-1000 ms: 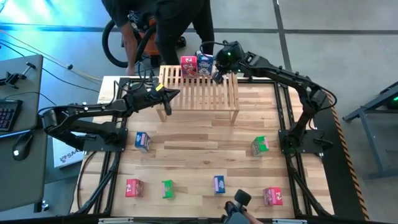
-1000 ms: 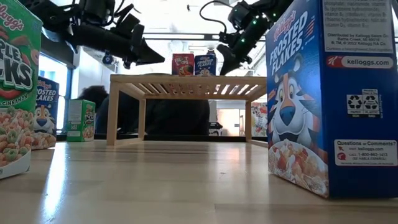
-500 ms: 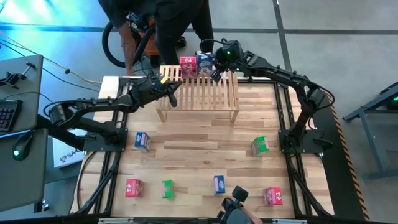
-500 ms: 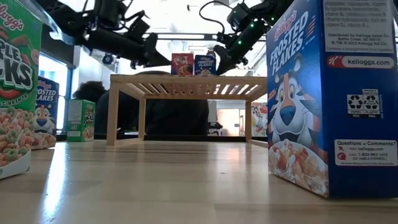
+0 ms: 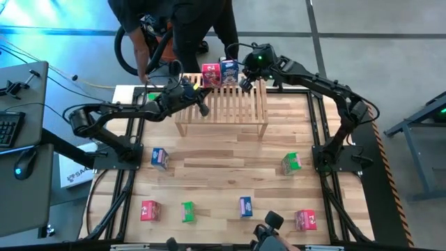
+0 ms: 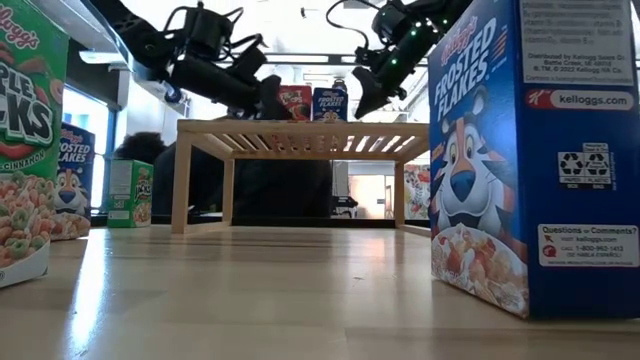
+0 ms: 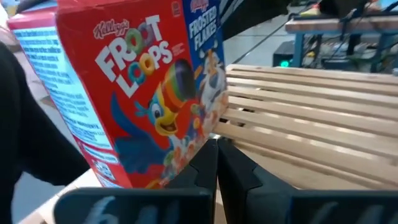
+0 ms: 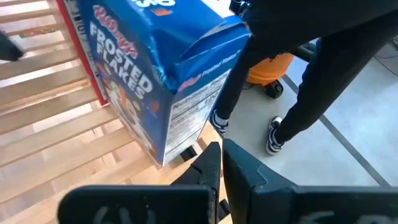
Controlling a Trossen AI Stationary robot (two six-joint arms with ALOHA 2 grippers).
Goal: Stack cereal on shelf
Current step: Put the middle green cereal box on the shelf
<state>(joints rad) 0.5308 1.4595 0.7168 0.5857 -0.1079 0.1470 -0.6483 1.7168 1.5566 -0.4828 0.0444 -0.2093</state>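
Standing along the near edge of the tabletop [image 5: 223,167] are four small cereal boxes: a red one [image 5: 150,210], a green one [image 5: 187,211], a blue one [image 5: 245,206] and another red one [image 5: 305,219]. Farther back, a blue box [image 5: 159,158] sits toward the left and a green box [image 5: 291,163] toward the right. At the far edge stands the slatted wooden shelf [image 5: 233,111], with a red Froot Loops box [image 5: 211,74] and a blue Frosted Flakes box [image 5: 229,70] upright, side by side, on its far rim.

Stretched in from the left, the left arm reaches low across the shelf's left end, and the left gripper [image 5: 202,106] has its fingers pressed together, tips just beside the Froot Loops box. Arching from the right over the shelf's far right corner, the right gripper [image 5: 244,82] likewise has its fingers together, tips close to the Frosted Flakes box's right side. Neither holds anything.

Beyond the table a person in dark clothing [image 5: 191,28] stands.
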